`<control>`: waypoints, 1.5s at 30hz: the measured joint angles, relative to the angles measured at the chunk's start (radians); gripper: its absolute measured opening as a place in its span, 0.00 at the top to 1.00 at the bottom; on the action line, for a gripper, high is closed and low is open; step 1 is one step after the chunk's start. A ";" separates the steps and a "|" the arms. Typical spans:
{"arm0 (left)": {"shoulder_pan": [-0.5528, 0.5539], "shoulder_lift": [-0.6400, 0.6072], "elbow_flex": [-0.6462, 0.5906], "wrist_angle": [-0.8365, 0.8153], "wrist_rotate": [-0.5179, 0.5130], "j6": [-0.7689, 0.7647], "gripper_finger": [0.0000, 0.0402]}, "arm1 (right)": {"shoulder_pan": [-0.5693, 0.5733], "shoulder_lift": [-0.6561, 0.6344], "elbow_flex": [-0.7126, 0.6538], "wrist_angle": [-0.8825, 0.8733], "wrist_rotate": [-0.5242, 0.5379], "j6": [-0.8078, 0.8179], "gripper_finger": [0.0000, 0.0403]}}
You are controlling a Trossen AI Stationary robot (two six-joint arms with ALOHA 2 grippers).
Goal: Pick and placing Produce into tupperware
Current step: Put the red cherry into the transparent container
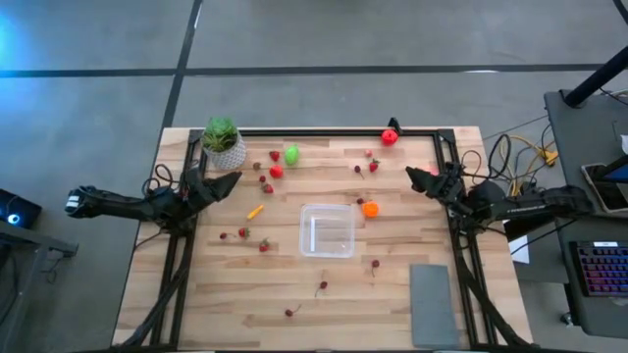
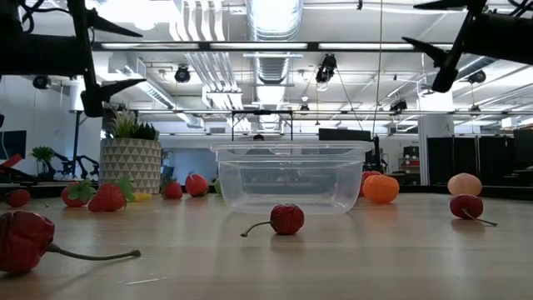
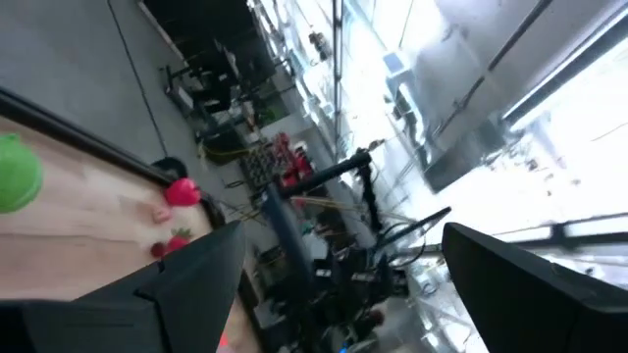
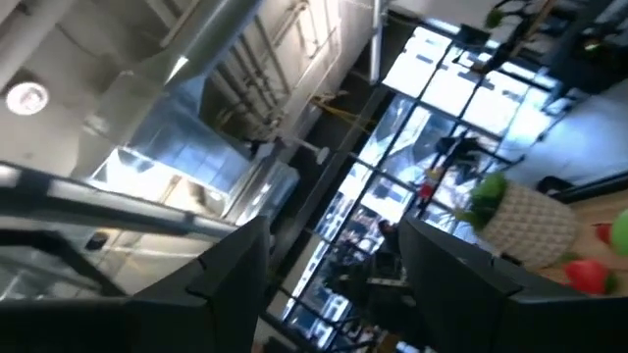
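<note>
The clear tupperware point(image 1: 327, 230) stands near the table's middle, also in the low view point(image 2: 290, 175), with nothing in it. Produce lies scattered on the wood: a lime-green piece point(image 1: 291, 154), an orange ball point(image 1: 370, 208), a red ball point(image 1: 390, 137) at the far edge, strawberries point(image 1: 276, 172) and cherries point(image 1: 322, 286). My left gripper point(image 1: 228, 180) hovers open over the table's left side, beside the potted plant. My right gripper point(image 1: 420, 175) hovers open over the right side, beyond the orange ball. Both wrist views look up into the room; the fingers point(image 3: 196, 284) point(image 4: 446, 275) hold nothing.
A potted green plant point(image 1: 224, 143) stands at the far left corner. A flat grey pad point(image 1: 435, 304) lies at the near right corner. A black frame point(image 1: 324, 132) runs along the far edge. Cables and a desk with a keyboard sit right of the table.
</note>
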 joint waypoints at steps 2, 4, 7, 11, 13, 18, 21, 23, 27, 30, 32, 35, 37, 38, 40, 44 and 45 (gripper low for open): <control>0.000 0.000 0.000 0.006 0.000 -0.005 0.18 | 0.000 0.021 0.026 -0.001 -0.038 -0.007 0.45; 0.000 0.000 0.000 0.041 -0.002 -0.030 0.18 | 0.000 0.050 0.066 -0.034 -0.080 -0.019 0.45; 0.000 0.002 0.000 0.100 0.035 0.005 0.18 | 0.000 0.091 0.179 -0.326 -0.163 -0.009 0.45; 0.000 0.001 0.005 0.108 0.085 0.082 0.18 | 0.005 0.198 0.410 -1.081 -0.259 0.050 0.45; 0.000 0.007 0.006 0.102 0.091 0.106 0.18 | 0.019 0.278 0.503 -1.373 -0.293 0.068 0.45; -0.001 0.029 0.005 0.092 0.106 0.104 0.18 | 0.087 0.448 0.652 -1.671 -0.393 0.104 0.45; -0.001 0.048 0.005 0.085 0.117 0.103 0.18 | 0.137 0.543 0.696 -1.680 -0.438 0.157 0.45; -0.001 0.061 0.005 0.087 0.119 0.103 0.18 | 0.174 0.613 0.715 -1.676 -0.461 0.196 0.45; -0.001 0.081 0.005 0.090 0.121 0.103 0.18 | 0.245 0.760 0.747 -1.677 -0.502 0.232 0.45; -0.001 0.092 0.005 0.090 0.121 0.102 0.18 | 0.291 0.865 0.765 -1.672 -0.547 0.232 0.45; -0.001 0.098 0.005 0.091 0.122 0.102 0.18 | 0.323 0.929 0.785 -1.654 -0.551 0.216 0.45; -0.001 0.101 0.005 0.091 0.126 0.102 0.18 | 0.367 1.016 0.831 -1.600 -0.536 0.164 0.45; -0.001 0.099 0.005 0.091 0.128 0.102 0.18 | 0.394 1.074 0.869 -1.593 -0.495 0.123 0.45; -0.001 0.098 0.005 0.091 0.128 0.102 0.18 | 0.407 1.104 0.892 -1.592 -0.466 0.100 0.45; -0.001 0.098 0.006 0.092 0.129 0.102 0.18 | 0.429 1.155 0.936 -1.591 -0.397 0.049 0.45; -0.001 0.100 0.006 0.092 0.129 0.102 0.18 | 0.455 1.247 1.010 -1.600 -0.271 -0.050 0.45; -0.001 0.100 0.006 0.091 0.130 0.102 0.18 | 0.457 1.262 1.020 -1.603 -0.250 -0.067 0.45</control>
